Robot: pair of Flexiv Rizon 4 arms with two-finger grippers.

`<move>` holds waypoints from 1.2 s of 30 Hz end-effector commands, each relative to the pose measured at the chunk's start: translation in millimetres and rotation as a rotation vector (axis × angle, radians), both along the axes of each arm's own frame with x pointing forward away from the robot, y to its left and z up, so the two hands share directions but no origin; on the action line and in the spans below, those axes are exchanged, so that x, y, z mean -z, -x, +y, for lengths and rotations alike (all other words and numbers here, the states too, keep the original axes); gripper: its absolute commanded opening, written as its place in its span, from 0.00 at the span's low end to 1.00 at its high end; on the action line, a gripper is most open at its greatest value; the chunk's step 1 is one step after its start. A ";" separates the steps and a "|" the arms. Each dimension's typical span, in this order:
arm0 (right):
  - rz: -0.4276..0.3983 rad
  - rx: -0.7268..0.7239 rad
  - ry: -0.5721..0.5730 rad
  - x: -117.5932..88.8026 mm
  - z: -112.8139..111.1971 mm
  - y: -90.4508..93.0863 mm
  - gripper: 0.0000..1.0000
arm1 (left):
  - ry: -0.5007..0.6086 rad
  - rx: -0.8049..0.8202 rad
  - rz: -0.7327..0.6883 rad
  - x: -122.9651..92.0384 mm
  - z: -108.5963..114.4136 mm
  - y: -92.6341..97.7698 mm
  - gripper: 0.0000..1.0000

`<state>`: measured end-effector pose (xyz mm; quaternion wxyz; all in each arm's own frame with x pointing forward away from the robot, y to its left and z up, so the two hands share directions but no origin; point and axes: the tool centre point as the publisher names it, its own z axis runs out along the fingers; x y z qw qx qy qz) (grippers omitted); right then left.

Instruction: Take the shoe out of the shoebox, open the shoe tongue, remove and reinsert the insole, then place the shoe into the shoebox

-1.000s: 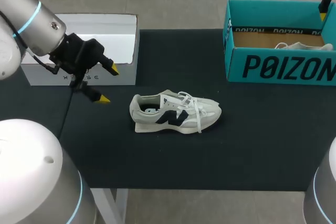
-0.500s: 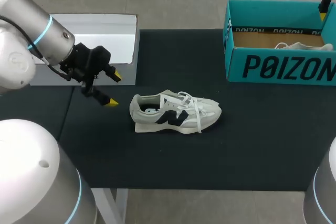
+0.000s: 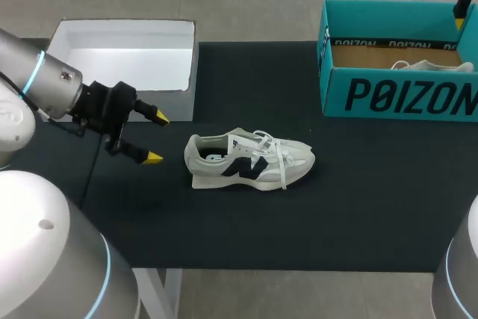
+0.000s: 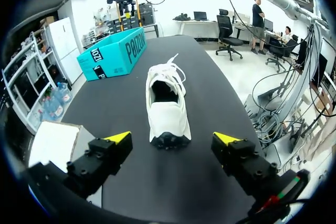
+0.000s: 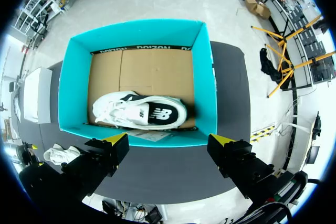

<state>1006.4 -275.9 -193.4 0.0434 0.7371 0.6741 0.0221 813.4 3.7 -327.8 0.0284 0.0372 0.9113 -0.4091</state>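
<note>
While left hand (image 3: 157,137) gapes empty beside shoe (image 3: 250,162), right hand (image 5: 168,139) gapes empty above shoebox (image 5: 203,77)

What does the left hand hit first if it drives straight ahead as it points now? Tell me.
Most likely the heel of the white sneaker: it lies straight ahead of the open left hand, heel toward it, nothing between. Height is unclear, so the hand could pass just above.

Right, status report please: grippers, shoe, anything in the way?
Left gripper open, facing heel of shoe. Right gripper open above teal shoebox, second shoe inside. Shoe on table, upright, untouched. Nothing between left gripper and heel.
</note>
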 end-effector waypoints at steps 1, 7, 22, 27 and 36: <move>-0.003 0.000 -0.001 0.2 0.1 1.2 1.00 | -0.004 0.000 0.000 -0.1 -0.8 -0.4 1.00; -0.003 0.000 -0.001 0.2 0.1 1.2 1.00 | 0.159 -0.093 0.014 10.7 -5.8 -4.6 1.00; -0.003 0.000 -0.001 0.2 0.1 1.2 1.00 | 0.219 -0.027 0.096 35.5 -22.3 -7.3 1.00; -0.003 0.000 -0.001 0.2 0.1 1.2 1.00 | 0.201 -0.050 0.089 46.8 -34.3 -6.3 1.00; -0.003 0.000 -0.001 0.2 0.1 1.2 1.00 | 0.234 -0.157 0.054 61.2 -45.7 -8.2 1.00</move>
